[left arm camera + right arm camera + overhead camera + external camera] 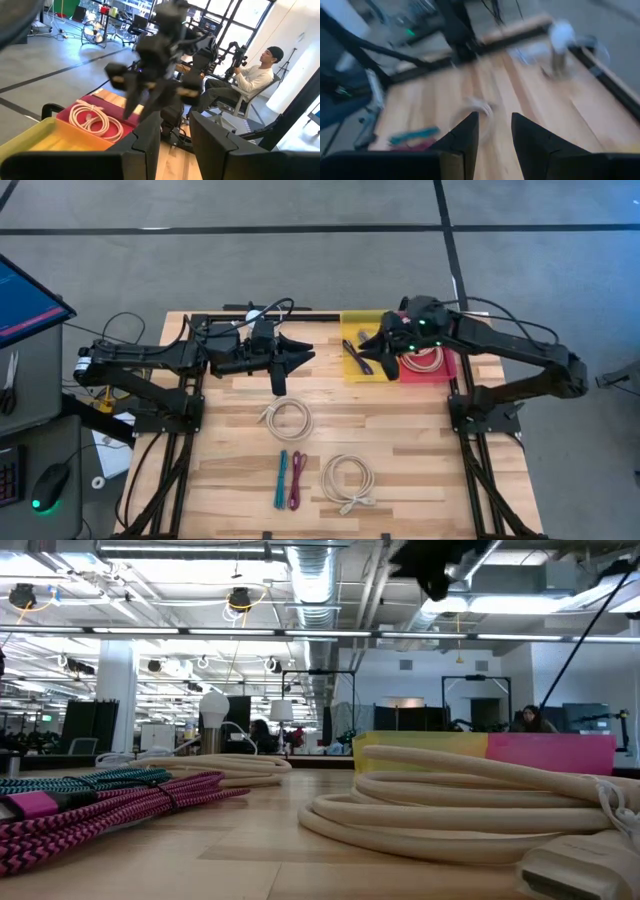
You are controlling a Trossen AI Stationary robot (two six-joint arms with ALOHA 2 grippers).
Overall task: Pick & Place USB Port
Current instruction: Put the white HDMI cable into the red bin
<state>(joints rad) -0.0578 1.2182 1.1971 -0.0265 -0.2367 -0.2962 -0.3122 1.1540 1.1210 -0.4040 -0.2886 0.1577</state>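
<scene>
Several coiled USB cables lie flat on the wooden table: a cream coil (pixel 288 418), a second cream coil (pixel 348 480), a teal bundle (pixel 281 478) and a magenta bundle (pixel 297 480). Another white coil (pixel 428 360) lies in the red bin (pixel 447 370). My right gripper (pixel 372 343) hangs open and empty above the yellow bin (pixel 350 325), where a dark cable (pixel 357 358) lies. Its fingers (pixel 465 137) point toward the table's middle. My left gripper (pixel 303 357) is open and empty, held above the far part of the table and pointing at the bins.
The yellow and red bins stand side by side at the table's far right. In the low view the cream coil (pixel 460 805) and the magenta bundle (pixel 110 815) fill the foreground. A person (pixel 250 80) sits beyond the table. Bare wood lies between the coils and the bins.
</scene>
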